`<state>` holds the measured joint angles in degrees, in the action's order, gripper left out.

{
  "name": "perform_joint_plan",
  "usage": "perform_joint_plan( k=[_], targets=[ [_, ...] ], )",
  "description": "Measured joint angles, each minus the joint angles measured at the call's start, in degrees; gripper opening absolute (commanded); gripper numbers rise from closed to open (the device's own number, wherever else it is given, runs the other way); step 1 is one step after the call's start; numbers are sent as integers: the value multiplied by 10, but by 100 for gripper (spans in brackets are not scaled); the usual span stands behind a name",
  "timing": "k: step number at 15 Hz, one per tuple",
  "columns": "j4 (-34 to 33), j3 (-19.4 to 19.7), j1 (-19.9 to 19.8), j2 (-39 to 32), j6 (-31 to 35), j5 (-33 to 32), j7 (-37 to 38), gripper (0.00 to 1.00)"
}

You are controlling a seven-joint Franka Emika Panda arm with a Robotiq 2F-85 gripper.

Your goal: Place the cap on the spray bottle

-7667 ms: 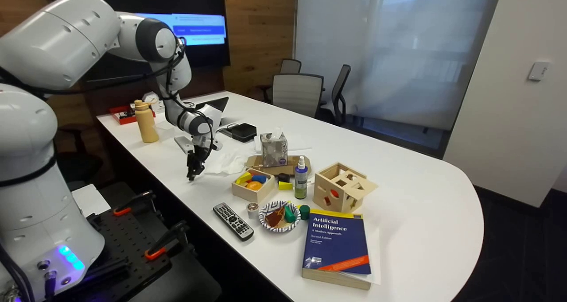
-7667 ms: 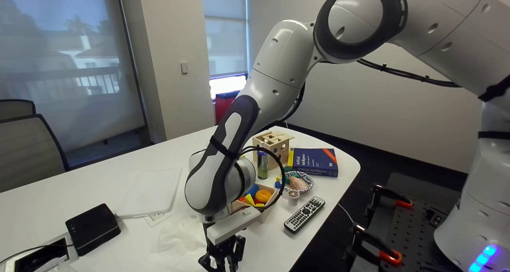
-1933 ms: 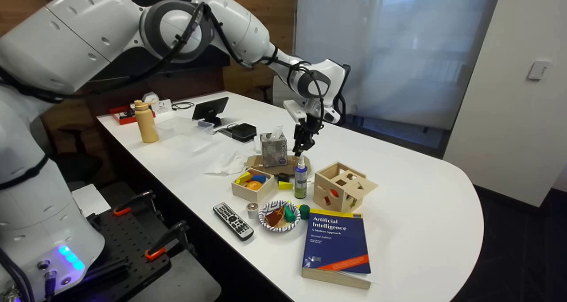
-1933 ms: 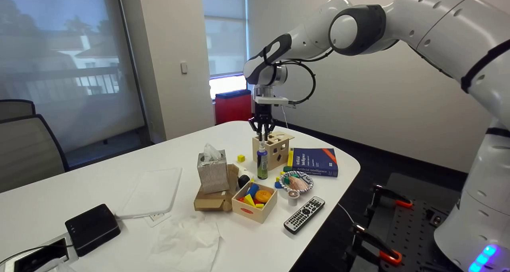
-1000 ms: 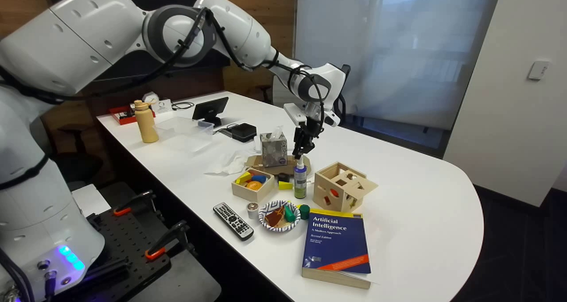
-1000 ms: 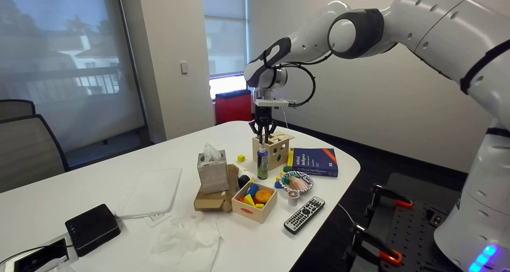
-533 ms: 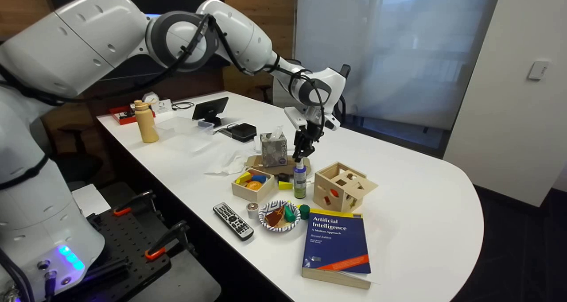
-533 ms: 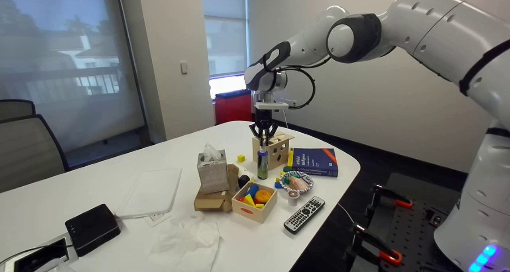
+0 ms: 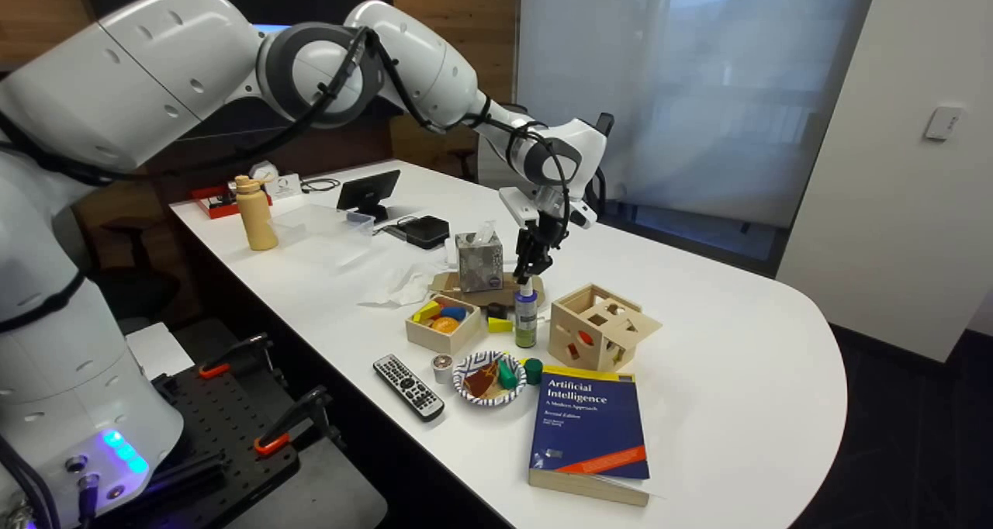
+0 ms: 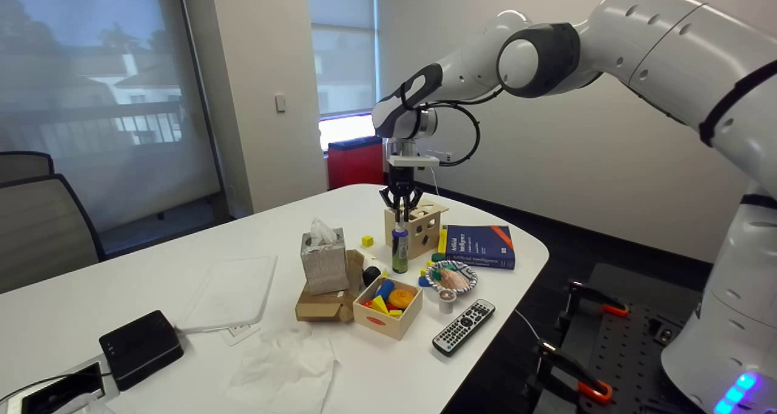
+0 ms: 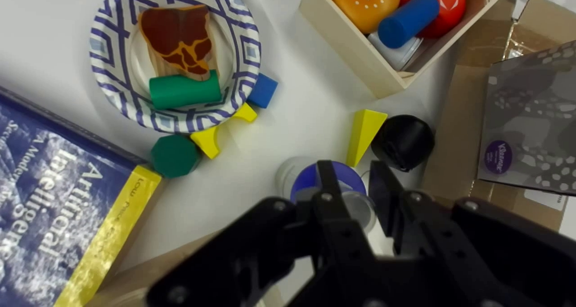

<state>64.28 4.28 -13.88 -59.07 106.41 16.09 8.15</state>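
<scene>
Higher than before: clear round cap [image 11: 360, 210] in pincer [image 10: 402, 219], over cylindrical bottle [image 9: 526, 323]

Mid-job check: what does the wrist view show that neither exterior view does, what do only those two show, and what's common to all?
Only the wrist view: what may be the cap, a round translucent shape between the fingers of the tool; and a white item partly covered by the blue cylinder in the wooden box.

Only outside: the remote and the black device, in both exterior views.

Shared: the tool, spray bottle, wooden box, book, patterned bowl and tissue box.
</scene>
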Motion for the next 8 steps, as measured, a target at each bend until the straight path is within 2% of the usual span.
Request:
perform_joint_plan(
  k=[6,7,8],
  targets=[
    [-2,-2,0,2,0,0,0,94],
    [-2,-2,1,4,0,0,0,99],
    [-1,-3,2,9,0,0,0,100]
  ],
)
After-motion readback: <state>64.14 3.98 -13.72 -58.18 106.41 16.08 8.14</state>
